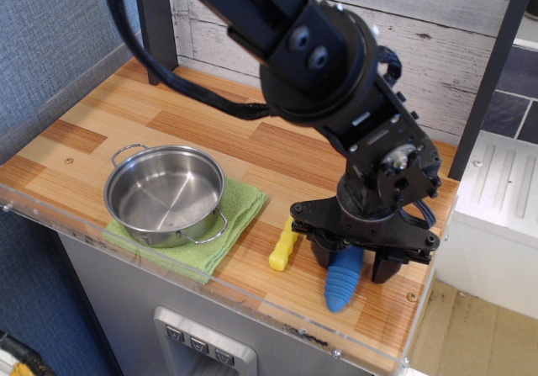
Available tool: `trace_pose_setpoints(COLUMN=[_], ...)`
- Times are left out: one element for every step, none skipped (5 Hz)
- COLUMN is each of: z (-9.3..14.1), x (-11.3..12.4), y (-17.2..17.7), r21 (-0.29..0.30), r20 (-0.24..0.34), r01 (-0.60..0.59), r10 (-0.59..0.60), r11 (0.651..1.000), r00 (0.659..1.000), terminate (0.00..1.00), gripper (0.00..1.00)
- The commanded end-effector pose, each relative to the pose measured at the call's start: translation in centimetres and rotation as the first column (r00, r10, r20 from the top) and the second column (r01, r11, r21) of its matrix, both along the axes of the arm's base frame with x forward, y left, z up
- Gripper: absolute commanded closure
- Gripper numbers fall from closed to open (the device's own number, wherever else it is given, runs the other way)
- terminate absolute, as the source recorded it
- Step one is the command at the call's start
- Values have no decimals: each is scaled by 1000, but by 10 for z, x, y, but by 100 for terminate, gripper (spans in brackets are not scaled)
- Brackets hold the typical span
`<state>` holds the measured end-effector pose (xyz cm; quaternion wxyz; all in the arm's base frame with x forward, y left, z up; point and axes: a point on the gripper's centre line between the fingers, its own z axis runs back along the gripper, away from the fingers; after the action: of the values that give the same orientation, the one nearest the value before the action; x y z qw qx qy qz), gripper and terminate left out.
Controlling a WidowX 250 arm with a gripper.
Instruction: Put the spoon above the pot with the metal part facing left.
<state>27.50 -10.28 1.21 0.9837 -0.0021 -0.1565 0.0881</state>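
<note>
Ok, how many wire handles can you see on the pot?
2. On the pot, one wire handle is at the far-left rim and the other wire handle at the near-right rim, over the green cloth.

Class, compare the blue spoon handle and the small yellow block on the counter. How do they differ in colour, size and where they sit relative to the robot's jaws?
The spoon shows a bright-blue ribbed handle; the yellow block is yellow and bumpy. The spoon's visible part is thicker and longer than the block. The spoon lies between the jaws of the gripper; the block lies just outside them, towards the pot. Both rest on the wooden counter near its front edge.
</note>
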Motion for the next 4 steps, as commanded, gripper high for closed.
trace_pose_setpoints(z=[-1, 3, 14, 32], x=[-3, -5, -3, 3], y=[-7, -5, -2, 4], r21=[-4, -13, -27, -43], r20=[-1, 3, 23, 61], r01=[3, -14, -44, -85], r10=[-3, 14, 44, 87], r11=[1000, 1000, 999, 995], r00=[1000, 1000, 999, 994], terminate=[0, 0, 0, 0], gripper=[100, 100, 100, 100])
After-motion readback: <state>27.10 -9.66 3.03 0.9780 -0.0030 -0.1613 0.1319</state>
